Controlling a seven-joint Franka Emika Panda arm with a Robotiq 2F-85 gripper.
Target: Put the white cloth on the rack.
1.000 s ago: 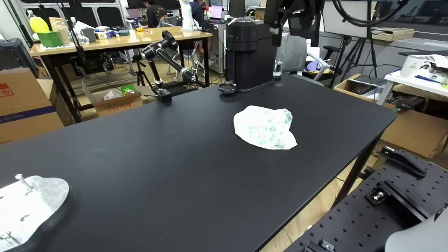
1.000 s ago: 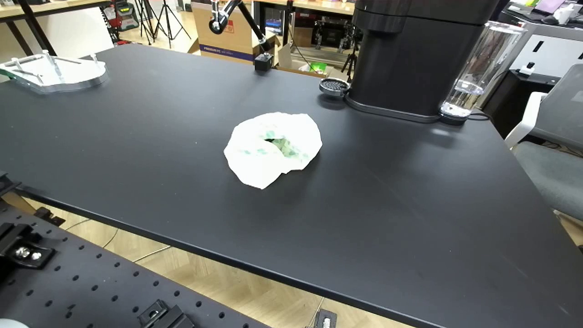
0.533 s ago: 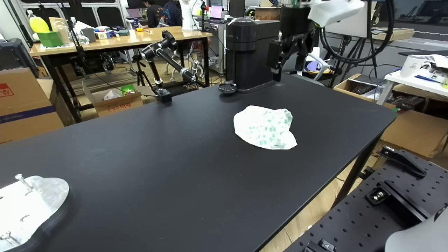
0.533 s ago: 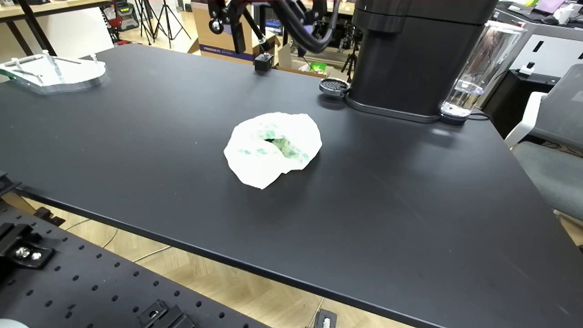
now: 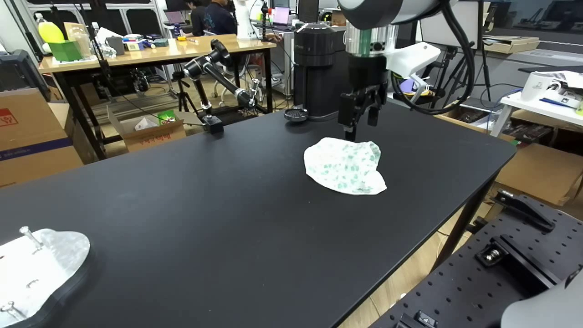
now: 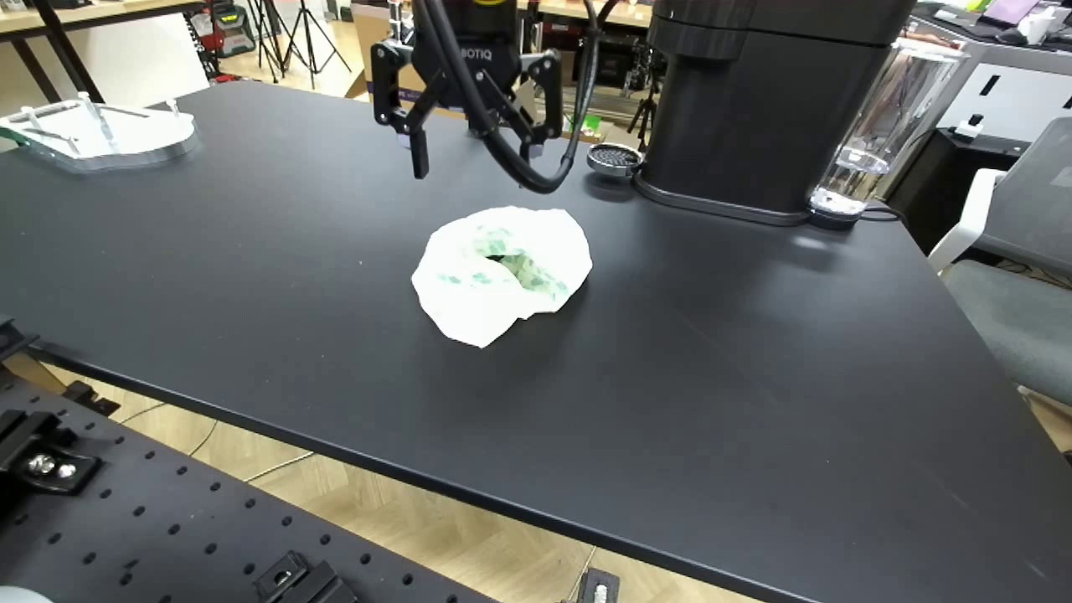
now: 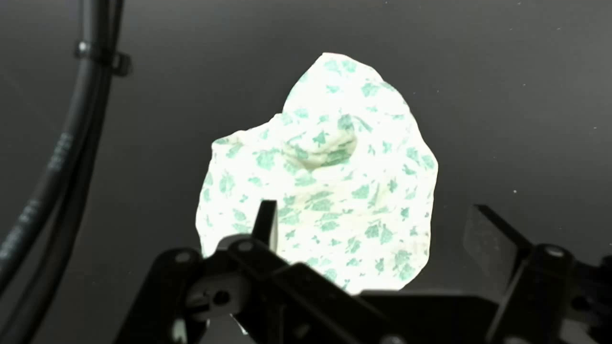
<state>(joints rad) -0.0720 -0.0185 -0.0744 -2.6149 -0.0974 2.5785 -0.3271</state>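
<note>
- cloth (image 5: 344,166): white, green print, rumpled, lying on the table (image 5: 205,228), a bit right of centre in an exterior view.
- handling, judging by looks: very light, thin, soft, floppy. Nothing to break. Might slide or bunch if pushed, and will likely droop once lifted.
- best hold, I'd say: the raised fold (image 7: 325,153), upper middle of the wrist view; a pinch there should catch. Flat edges look worse, tips could skid on the table.
- jaws: spread wide, nothing between them, hanging above the table. Pick not made yet.
- cloth against jaws, wrist view: the jaw at frame left overlaps the cloth, the jaw at frame right has table behind it, just past the cloth's right edge. The fold sits higher in frame than both tips, a little left of mid-gap. Camera angle may skew that.
- in an exterior view the cloth (image 6: 490,285) is below the jaws in the frame, a strip of table showing between; I read it as no contact.
- pegged plate (image 5: 43,269), lower left in an exterior view, well apart from the cloth: probably the rack.
</note>
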